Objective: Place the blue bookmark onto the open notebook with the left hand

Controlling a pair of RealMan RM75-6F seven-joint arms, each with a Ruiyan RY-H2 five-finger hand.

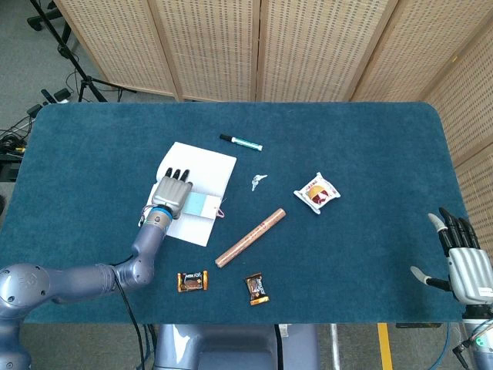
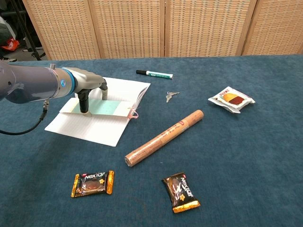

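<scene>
My left hand (image 2: pixel 87 90) sits over the open notebook (image 2: pixel 90 126), thumb and fingers holding the blue bookmark (image 2: pixel 108 108) by its long edges. The thin, flat card strip lies across the lined white page, its tasselled end poking over the right edge. I judge the hand is shifting it to the right across the paper. Further right on the napped blue table cloth (image 2: pixel 246 161) lie a marker pen (image 2: pixel 154 74), small metal keys (image 2: pixel 170 96), a cardboard-like tube (image 2: pixel 164 137) and a glossy snack packet (image 2: pixel 231 99). My right hand (image 1: pixel 464 264) hangs at the table edge, fingers spread, holding nothing.
</scene>
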